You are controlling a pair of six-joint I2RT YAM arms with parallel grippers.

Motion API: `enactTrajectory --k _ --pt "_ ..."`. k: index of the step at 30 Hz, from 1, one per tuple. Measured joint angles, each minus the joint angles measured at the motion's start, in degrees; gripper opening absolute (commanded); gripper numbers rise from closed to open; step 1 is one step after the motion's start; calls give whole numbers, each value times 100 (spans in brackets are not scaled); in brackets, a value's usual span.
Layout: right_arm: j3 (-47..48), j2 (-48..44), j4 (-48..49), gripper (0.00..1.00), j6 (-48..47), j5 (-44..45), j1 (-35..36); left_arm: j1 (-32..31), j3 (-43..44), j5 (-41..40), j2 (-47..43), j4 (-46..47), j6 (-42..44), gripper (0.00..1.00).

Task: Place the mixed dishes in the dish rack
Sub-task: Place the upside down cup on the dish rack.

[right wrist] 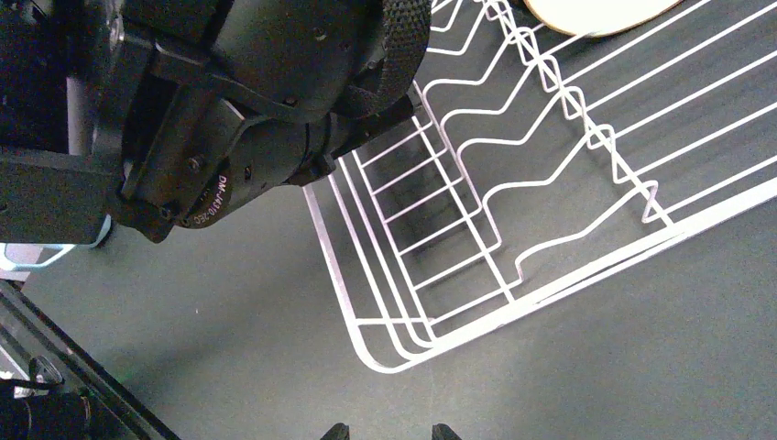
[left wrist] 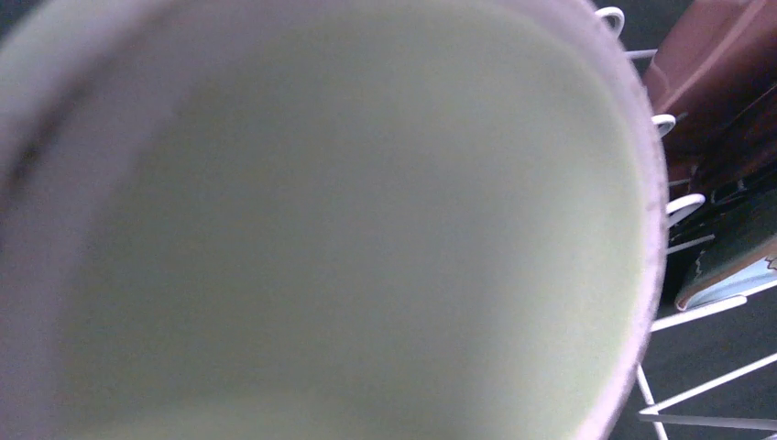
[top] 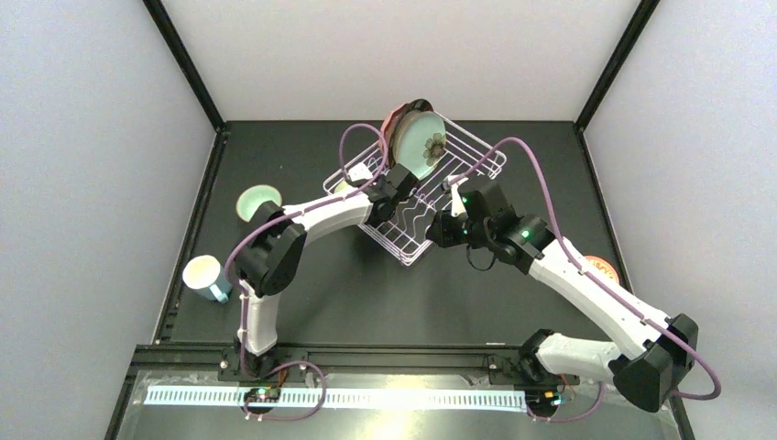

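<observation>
The white wire dish rack [top: 476, 160] stands mid-table, and it also shows in the right wrist view [right wrist: 550, 286]. The mint flowered plate [top: 423, 147] stands upright at its far end. The pink dotted plate [top: 392, 122] and the dark-rimmed plate [top: 420, 104] stand behind it. My left gripper [top: 385, 183] reaches into the rack's left corner at the cream mug [top: 343, 186]. The mug's pale inside [left wrist: 348, 229] fills the left wrist view and hides the fingers. My right gripper [right wrist: 389, 433] is open and empty, just outside the rack's near corner.
The pale-green bowl [top: 258, 202] and the light-blue mug [top: 206, 278] sit on the dark table at the left. The small orange-patterned bowl [top: 602, 267] sits at the right, partly behind my right arm. My left wrist [right wrist: 257, 110] hangs over the rack close to my right gripper.
</observation>
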Motion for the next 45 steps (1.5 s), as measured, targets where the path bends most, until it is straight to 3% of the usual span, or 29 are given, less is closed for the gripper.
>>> enactTrajectory --k 8,32,45 --pt "-35 -68 11 51 0 -2 0 -39 22 -2 2 63 -118 62" --pt "-35 -144 9 51 2 0 0 -177 114 162 -109 -13 -498 64" --pt "-35 -223 7 51 2 -2 0 -269 562 -260 -74 -741 -297 65"
